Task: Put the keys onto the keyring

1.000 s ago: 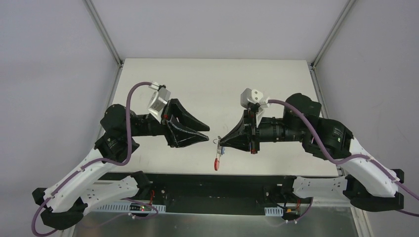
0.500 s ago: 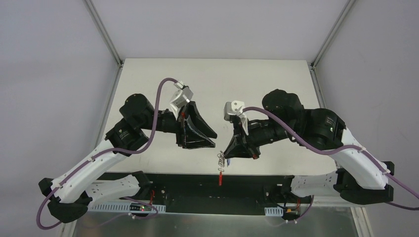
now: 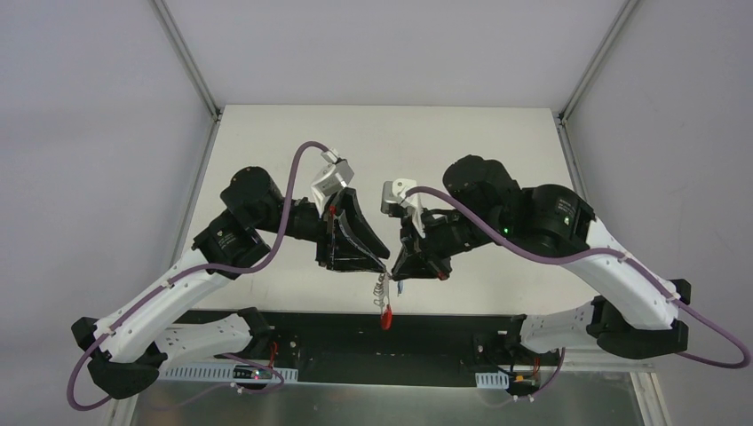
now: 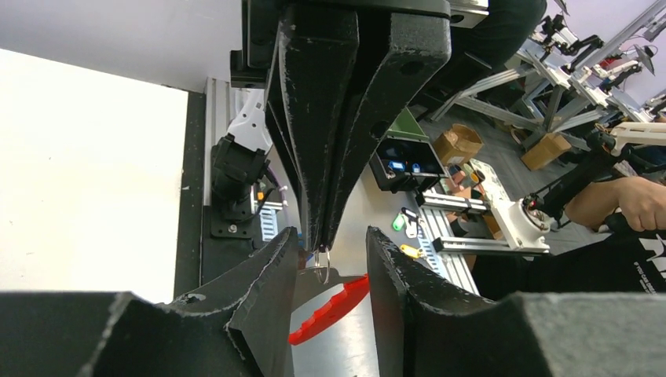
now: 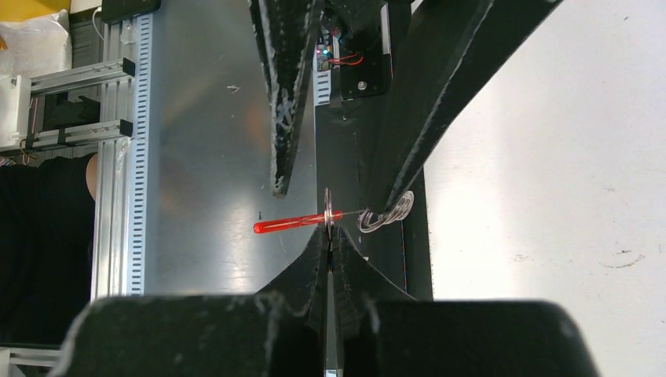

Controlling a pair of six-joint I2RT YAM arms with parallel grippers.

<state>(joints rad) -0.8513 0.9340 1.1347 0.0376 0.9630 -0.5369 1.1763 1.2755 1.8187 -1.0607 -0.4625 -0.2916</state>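
**Keyring** (image 5: 383,218) (silver wire rings, red strip (image 5: 287,225) dangling) hangs over the near edge of the desk (image 3: 293,142). It is pinched by one ring in the fully closed right tool (image 5: 328,232). The left tool (image 4: 331,236), jaws partly apart and gripping nothing, brackets the strip. The key cannot be made out. Threading is judged not yet done, so aligning and joining are left.
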